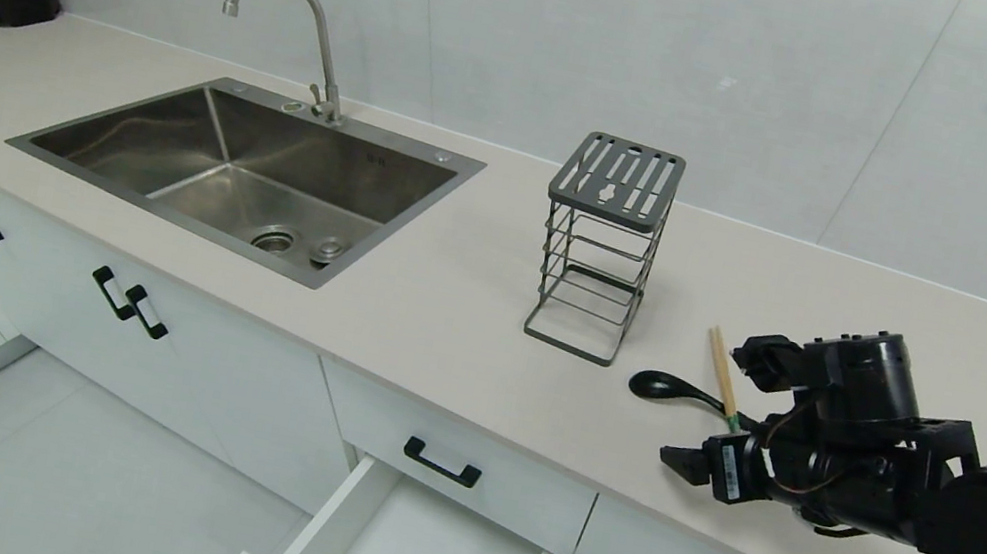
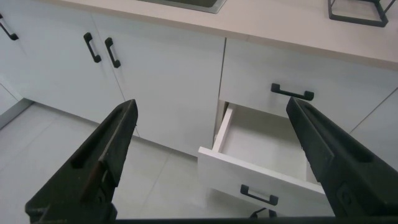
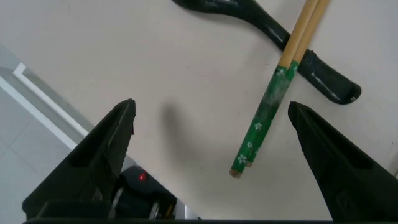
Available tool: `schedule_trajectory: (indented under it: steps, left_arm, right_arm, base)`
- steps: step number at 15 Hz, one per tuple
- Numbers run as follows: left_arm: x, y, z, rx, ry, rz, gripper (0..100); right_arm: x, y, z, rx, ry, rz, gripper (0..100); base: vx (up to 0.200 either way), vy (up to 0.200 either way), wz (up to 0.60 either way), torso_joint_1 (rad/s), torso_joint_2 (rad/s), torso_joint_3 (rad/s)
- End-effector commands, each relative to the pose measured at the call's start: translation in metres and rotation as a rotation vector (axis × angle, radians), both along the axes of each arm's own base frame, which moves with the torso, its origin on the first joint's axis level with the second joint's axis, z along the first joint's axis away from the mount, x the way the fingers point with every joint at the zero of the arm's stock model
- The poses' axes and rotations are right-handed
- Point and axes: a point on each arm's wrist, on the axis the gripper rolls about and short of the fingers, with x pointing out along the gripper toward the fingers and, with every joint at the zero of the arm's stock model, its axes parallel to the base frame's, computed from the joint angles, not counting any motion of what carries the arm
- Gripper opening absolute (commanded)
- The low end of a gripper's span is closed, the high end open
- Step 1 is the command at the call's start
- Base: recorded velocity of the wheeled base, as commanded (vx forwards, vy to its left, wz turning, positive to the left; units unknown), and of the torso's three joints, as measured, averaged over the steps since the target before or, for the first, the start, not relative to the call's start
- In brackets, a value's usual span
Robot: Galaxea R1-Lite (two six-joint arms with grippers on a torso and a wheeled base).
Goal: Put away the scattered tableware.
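Right pincer (image 3: pixel 211 149) is released, jaws wide, hanging over the bench (image 1: pixel 447 310) just by the chopsticks (image 3: pixel 280 81) and black spoon (image 3: pixel 261 25). In the head view both lie at about 4 o'clock from the rack (image 1: pixel 603 246), near the bench's front edge. The chopsticks cross over the spoon handle, touching it, green ends toward that edge.

Left pincer (image 2: pixel 211 155) is also released and holds nothing. It is down in front of the cabinets, facing the open drawer (image 2: pixel 261 149) (6 o'clock from the rack).

Step in hand, as I read it: grasp the chopsticks. They sit on top, so take them first.
- Shift the pincer so both sticks sit between the jaws.
- Turn the jaws square across the pair.
- Bite on the green part, clear of the spoon handle.
- Go low, almost to the bench, before clenching.

Risks: catching one stick only, rolling the pair apart, or nudging the spoon. Rack or drawer as the goal: cannot tell.
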Motion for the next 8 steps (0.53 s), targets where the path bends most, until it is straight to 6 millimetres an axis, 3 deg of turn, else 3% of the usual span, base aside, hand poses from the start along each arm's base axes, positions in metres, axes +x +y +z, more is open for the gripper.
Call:
schedule_trajectory:
  steps: [1,7,8]
  left_arm:
    - [0.0,0.0,0.0,-0.001,0.001,0.001,100]
    - [0.0,0.0,0.0,-0.001,0.001,0.001,100]
    - [0.0,0.0,0.0,-0.001,0.001,0.001,100]
  right_arm:
    - [0.004,0.002,-0.011,-0.016,0.029,-0.002,100]
    - [0.021,0.007,-0.016,-0.007,-0.002,-0.016,100]
    - [0.022,0.006,-0.017,-0.013,-0.002,-0.026,0]
  base:
    - [0.0,0.0,0.0,0.0,0.0,0.0]
    - [0.0,0.0,0.0,0.0,0.0,0.0]
    - [0.0,0.0,0.0,0.0,0.0,0.0]
